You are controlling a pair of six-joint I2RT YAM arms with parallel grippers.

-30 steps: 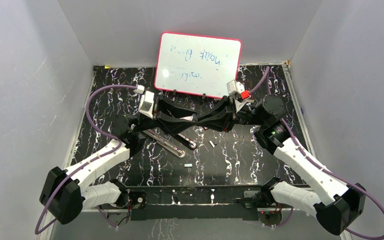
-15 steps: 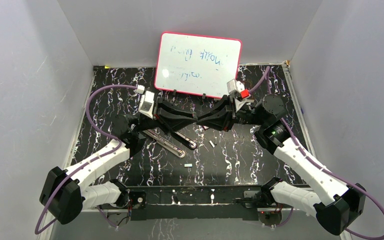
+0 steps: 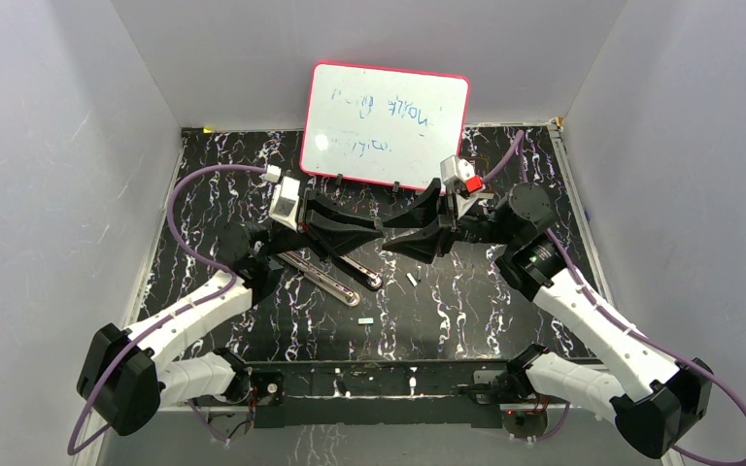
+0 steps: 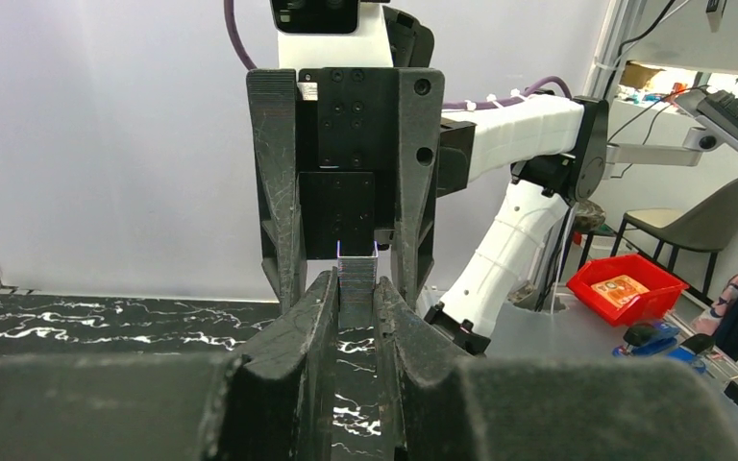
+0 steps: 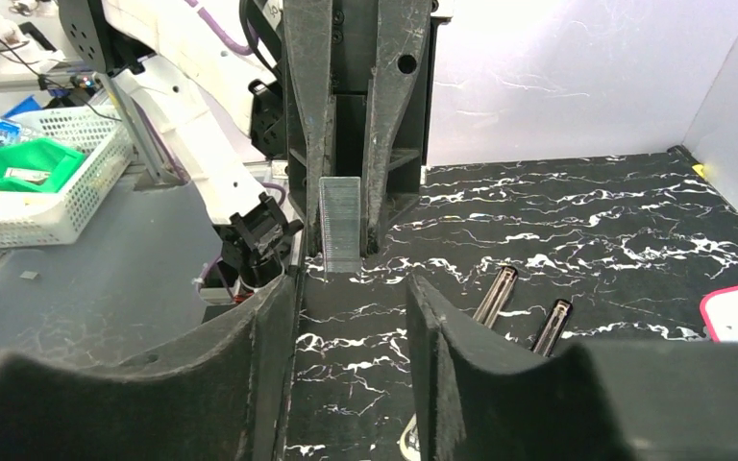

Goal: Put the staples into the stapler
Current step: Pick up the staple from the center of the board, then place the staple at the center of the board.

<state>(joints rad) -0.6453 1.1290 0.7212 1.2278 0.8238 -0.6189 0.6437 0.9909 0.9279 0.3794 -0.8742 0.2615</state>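
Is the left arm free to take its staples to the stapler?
Probably yes: the left end effector grips the staples, the right end effector is open, and the stapler lies close by.

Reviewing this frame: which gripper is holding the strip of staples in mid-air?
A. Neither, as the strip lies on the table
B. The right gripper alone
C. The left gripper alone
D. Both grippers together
C: the left gripper is pinched shut on the staples, while the right gripper has its fingers spread apart and clear of the strip.
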